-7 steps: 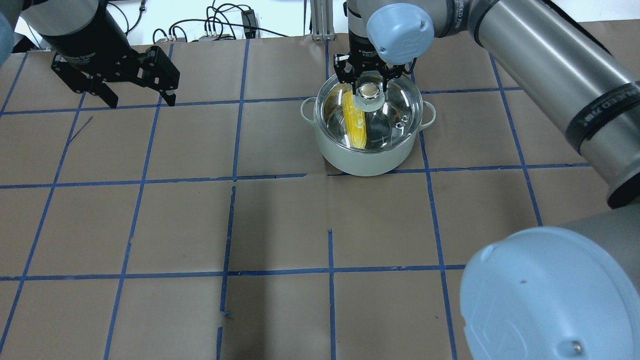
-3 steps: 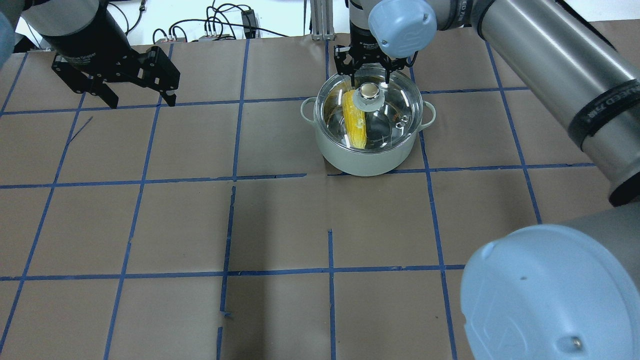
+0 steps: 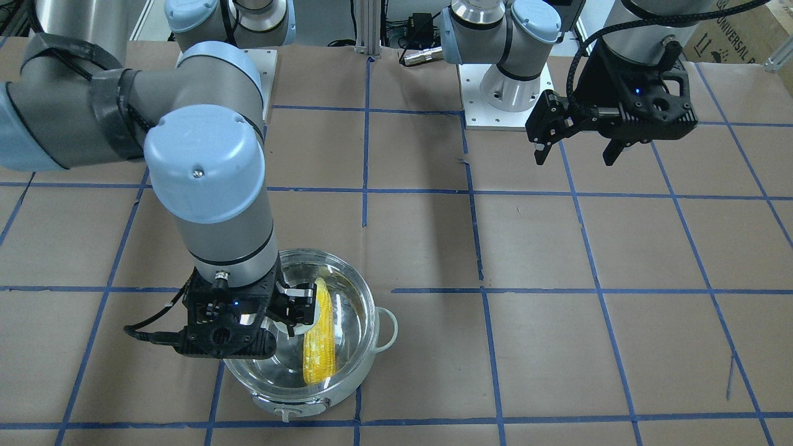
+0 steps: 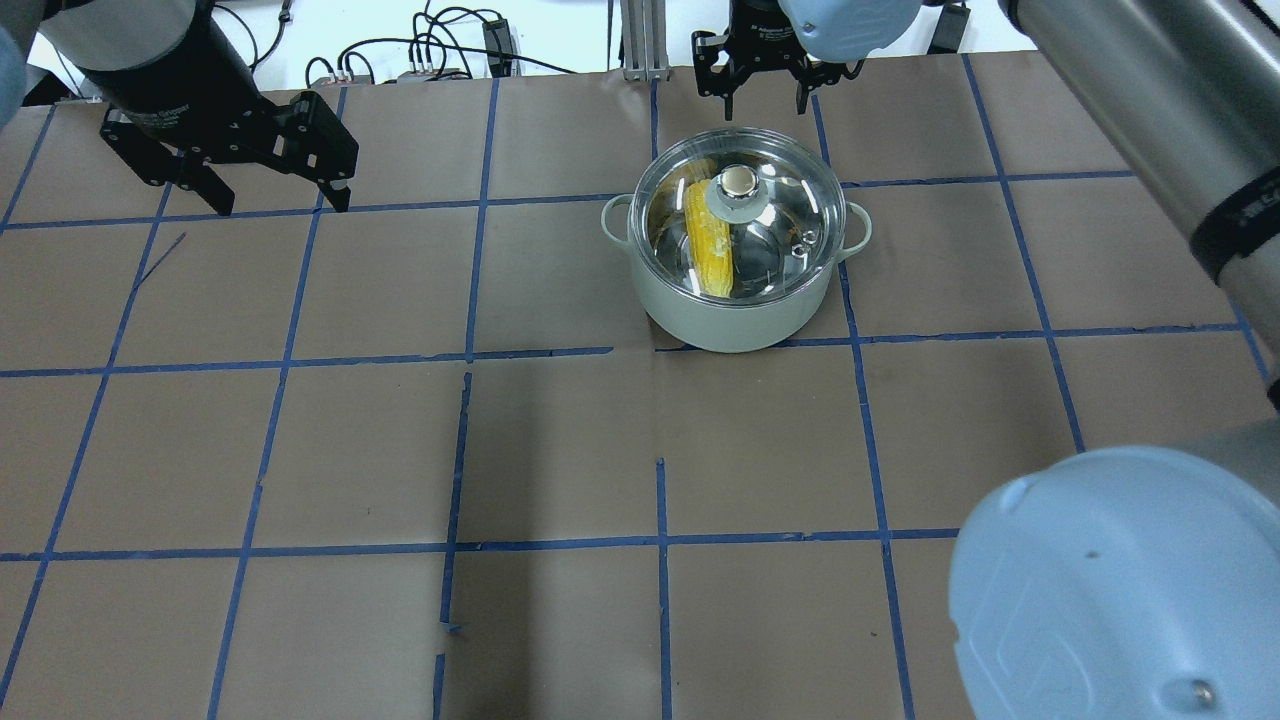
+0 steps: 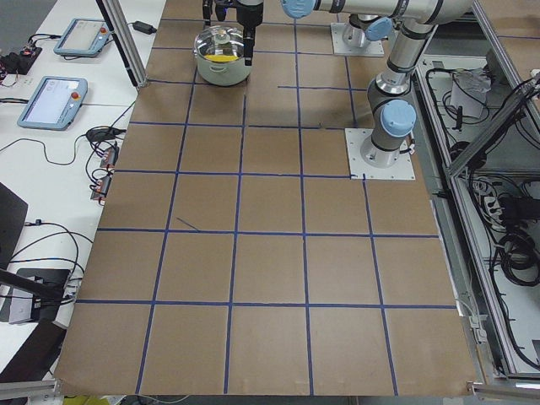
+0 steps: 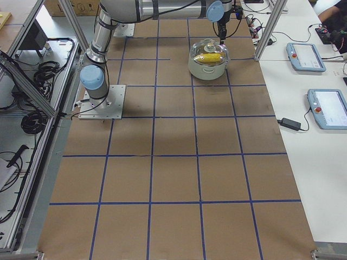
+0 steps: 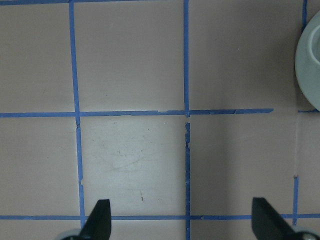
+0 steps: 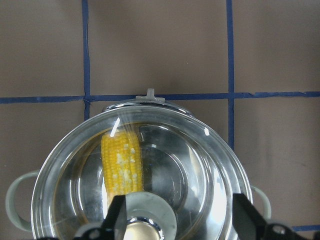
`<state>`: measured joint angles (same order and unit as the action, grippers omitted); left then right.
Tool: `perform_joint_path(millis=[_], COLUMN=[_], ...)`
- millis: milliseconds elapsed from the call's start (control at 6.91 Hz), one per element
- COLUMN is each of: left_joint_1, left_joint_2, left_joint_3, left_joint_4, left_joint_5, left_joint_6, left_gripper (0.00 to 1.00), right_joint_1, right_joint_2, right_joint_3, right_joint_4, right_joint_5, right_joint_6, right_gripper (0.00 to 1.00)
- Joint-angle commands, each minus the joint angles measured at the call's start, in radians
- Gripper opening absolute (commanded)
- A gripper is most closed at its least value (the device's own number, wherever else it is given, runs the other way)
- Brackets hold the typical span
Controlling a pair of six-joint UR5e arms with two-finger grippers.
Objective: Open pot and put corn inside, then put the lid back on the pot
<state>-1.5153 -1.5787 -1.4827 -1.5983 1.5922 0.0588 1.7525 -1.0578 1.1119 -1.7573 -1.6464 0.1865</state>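
Overhead exterior view: taken from behind the robot, looking forward and down, with the pot (image 4: 738, 318) at upper centre; the front-facing view looks steeply down from across the table (image 3: 619, 248) and shows the same pot at lower left. The two side views look along the table from its ends, from far off, each with the pot small near the top edge. The left wrist view looks straight down at the table with only the pot's edge at its right margin, whereas the right wrist view sits close above the lid (image 8: 200, 165), which fills its lower half.
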Motion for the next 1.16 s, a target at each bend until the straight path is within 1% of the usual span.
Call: perform_joint_path(millis=[0,145,289,434,579,724,868,1013], left_joint_1=[0.006,0.004,0.004,0.004,0.004,0.004,0.004,0.004], left_joint_2=[-0.001,-0.003,-0.021,-0.021,-0.021,-0.021,-0.015,-0.015], left_joint_3=[0.01,0.012,0.027,0.028,0.028,0.028,0.027,0.027], left_joint_4=[-0.011,-0.018,-0.032,-0.041,-0.048,-0.049,-0.052,-0.052], left_joint_5=[0.0,-0.001,-0.003,-0.001,-0.001,-0.001,-0.001,-0.003], left_joint_6=[-0.001,-0.002,-0.011,-0.011,-0.011,-0.013,-0.011,-0.011], left_gripper=[1.0,1.0,1.0,1.0,1.0,1.0,1.0,1.0], right_joint_1=[-0.053,-0.076,-0.099,-0.12,-0.139,-0.136,-0.137,-0.136], right_joint_2=[-0.078,-0.121,-0.154,-0.177,-0.206,-0.259,-0.327,-0.362], right_joint_3=[0.008,0.009,0.011,0.031,0.078,0.153,0.214,0.247], right_joint_4=[0.009,0.08,0.113,0.113,0.113,0.105,0.104,0.105], right_joint_5=[-0.001,0.0,0.0,0.002,0.017,0.084,0.095,0.096], right_joint_6=[-0.054,-0.082,-0.108,-0.123,-0.13,-0.13,-0.13,-0.13], right_gripper=[0.78,0.78,0.78,0.78,0.77,0.78,0.78,0.94])
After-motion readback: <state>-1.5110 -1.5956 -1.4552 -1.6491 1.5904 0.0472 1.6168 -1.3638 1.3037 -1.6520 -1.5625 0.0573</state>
